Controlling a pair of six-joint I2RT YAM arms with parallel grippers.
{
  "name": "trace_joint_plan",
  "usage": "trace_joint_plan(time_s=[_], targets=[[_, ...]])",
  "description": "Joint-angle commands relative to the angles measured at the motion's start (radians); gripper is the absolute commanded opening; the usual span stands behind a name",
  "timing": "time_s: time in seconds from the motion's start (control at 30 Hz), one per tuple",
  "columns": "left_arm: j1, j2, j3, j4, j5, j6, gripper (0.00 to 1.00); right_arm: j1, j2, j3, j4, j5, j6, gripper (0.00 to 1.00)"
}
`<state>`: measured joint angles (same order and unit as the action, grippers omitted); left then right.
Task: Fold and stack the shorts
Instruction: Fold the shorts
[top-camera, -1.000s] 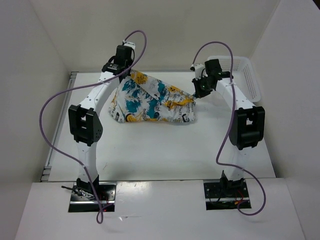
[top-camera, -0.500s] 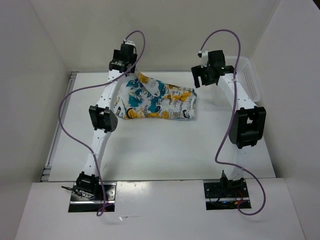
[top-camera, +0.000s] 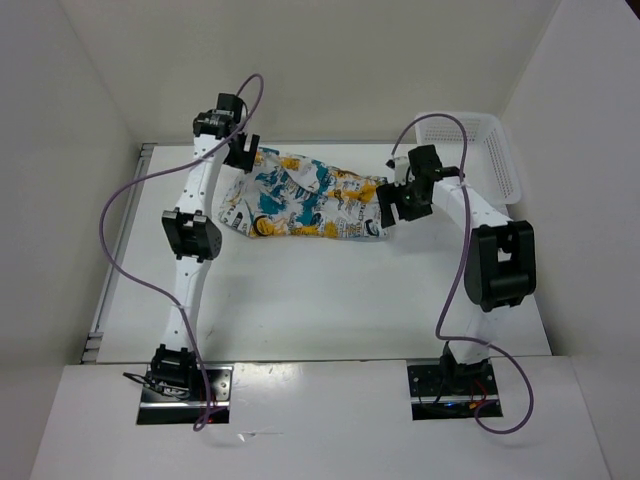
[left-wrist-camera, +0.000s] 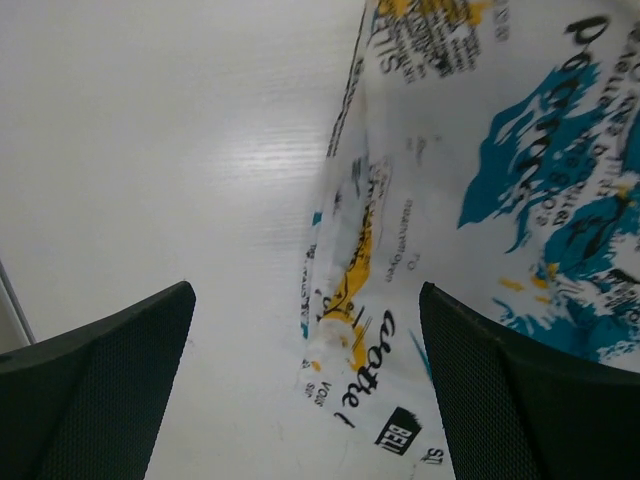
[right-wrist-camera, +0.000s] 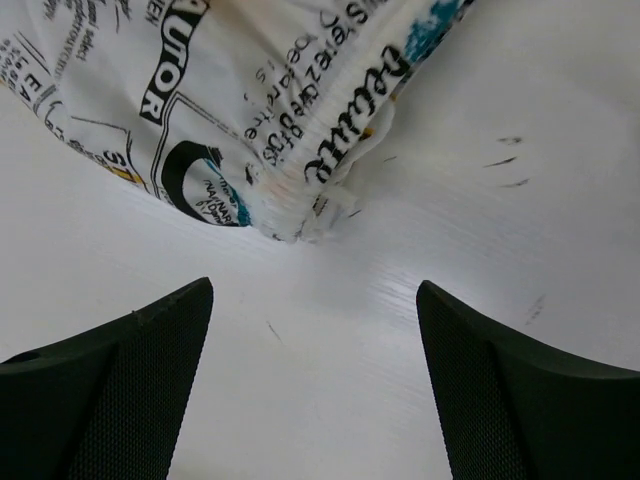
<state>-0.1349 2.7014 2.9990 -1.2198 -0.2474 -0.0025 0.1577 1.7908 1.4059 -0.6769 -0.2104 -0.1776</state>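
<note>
A: How do the grippers stand?
B: The left gripper (left-wrist-camera: 305, 300) and the right gripper (right-wrist-camera: 315, 290) both gape wide and hold nothing. Each hangs over one end of the shorts (top-camera: 310, 200).
A: And the shorts?
B: They lie wrinkled on the table (top-camera: 320, 300), between the two arms, near the mesh basket (top-camera: 490, 150).

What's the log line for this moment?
left gripper: open, over shorts edge | right gripper: open, over shorts corner | shorts: on table, unheld

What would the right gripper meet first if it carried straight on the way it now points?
Likely the corner of the shorts, lying just ahead of its open jaws; depth is unclear, so the table might come first.
</note>
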Motion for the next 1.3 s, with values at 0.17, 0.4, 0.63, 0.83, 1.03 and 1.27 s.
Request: trace_joint_plan(time_s=[0.17, 0.4, 0.63, 0.83, 1.03, 1.27], targets=[[0.032, -0.055, -0.075, -0.076, 0.089, 0.002, 1.00, 0.008, 0.077, -0.021, 0.077, -0.086, 0.116, 0.84], [0.060, -0.181, -0.179, -0.076, 0.201, 0.002, 1.00, 0.017, 0.145, -0.021, 0.097, -0.129, 0.165, 0.81], [0.080, -0.435, -0.288, -0.076, 0.422, 0.002, 1.00, 0.017, 0.193, -0.012, 0.126, -0.109, 0.210, 0.77], [0.069, -0.698, -0.883, 0.330, 0.393, 0.002, 1.00, 0.017, 0.239, -0.012, 0.148, -0.112, 0.244, 0.67], [-0.028, -0.997, -1.451, 0.622, 0.230, 0.002, 1.00, 0.017, 0.239, -0.001, 0.157, -0.086, 0.234, 0.25], [-0.048, -0.985, -1.579, 0.697, 0.241, 0.002, 1.00, 0.026, 0.194, -0.012, 0.120, -0.119, 0.152, 0.00]])
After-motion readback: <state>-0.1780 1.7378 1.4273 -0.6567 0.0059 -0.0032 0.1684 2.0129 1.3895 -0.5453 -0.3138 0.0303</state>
